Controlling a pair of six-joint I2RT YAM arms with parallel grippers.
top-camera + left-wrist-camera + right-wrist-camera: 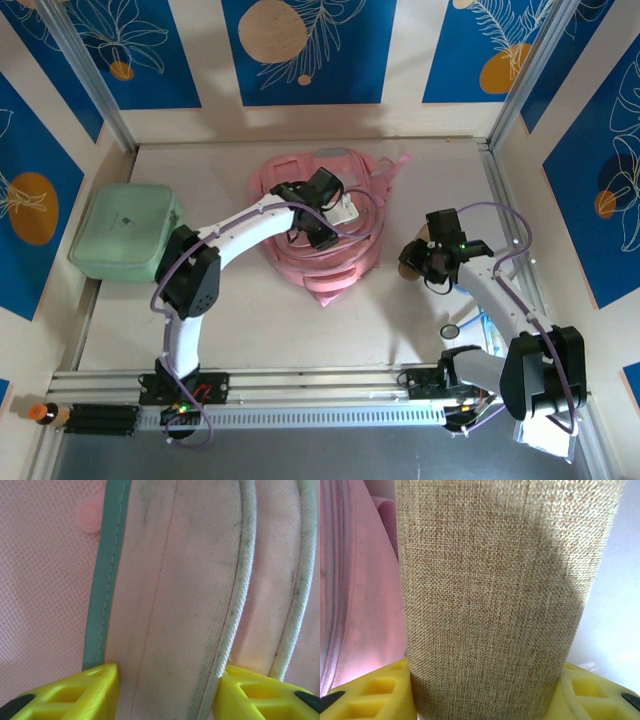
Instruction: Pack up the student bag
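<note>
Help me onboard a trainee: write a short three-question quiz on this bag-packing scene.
1. Fill in: in the top view, the mint-green case lies to the ___ of the student bag.
2. Multiple choice: the left gripper is at A) the mint-green case, B) the student bag, C) the bare table.
3. True or false: the right gripper is empty.
Key: 1 left; 2 B; 3 false, its fingers hold a tan woven item.
</note>
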